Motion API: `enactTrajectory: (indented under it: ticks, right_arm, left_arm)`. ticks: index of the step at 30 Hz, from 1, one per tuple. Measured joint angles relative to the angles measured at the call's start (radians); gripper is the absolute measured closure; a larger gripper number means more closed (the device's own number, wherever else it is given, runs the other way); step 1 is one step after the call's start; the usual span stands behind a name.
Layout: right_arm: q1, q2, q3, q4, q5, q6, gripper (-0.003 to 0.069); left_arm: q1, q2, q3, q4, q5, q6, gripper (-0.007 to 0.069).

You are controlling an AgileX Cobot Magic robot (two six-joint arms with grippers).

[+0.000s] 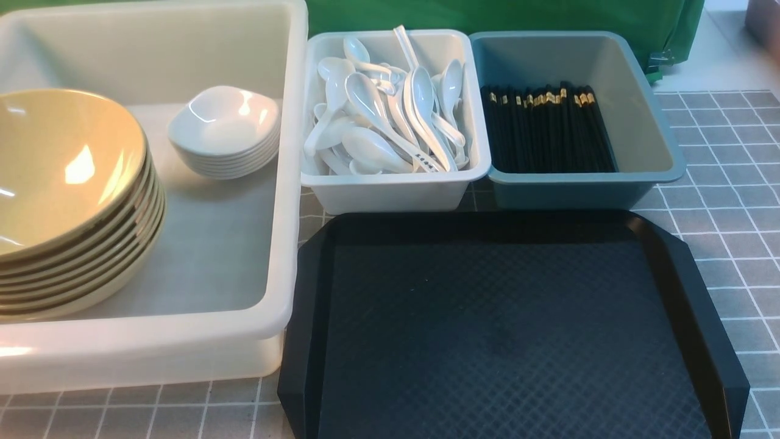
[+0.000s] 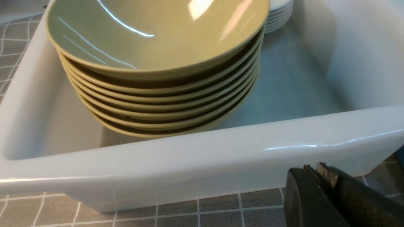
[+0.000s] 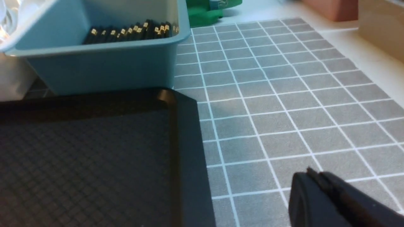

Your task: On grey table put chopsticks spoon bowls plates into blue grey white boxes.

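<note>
The left fingers [image 2: 318,171] were seen pressed together with nothing between them, well above the grey table [image 2: 195,214], just outside the near wall of the large white box [image 2: 202,157], in which the stacked bowls [image 2: 157,63] and plates [image 1: 224,131] were held. The right fingers [image 3: 315,176] were likewise closed and empty beside the black tray [image 3: 94,157], with the chopsticks [image 3: 132,31] lying in the blue box [image 3: 104,69] beyond them and the spoons [image 1: 390,110] piled in the grey-white box [image 1: 390,192].
</note>
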Motion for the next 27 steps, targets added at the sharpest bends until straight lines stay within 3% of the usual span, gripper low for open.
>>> enactTrajectory:
  ticks: [27]
  right_arm:
    - [0.051,0.0,0.0,0.007,0.0,-0.055,0.061]
  left_arm:
    - [0.0,0.0,0.0,0.0,0.0,0.0,0.0633]
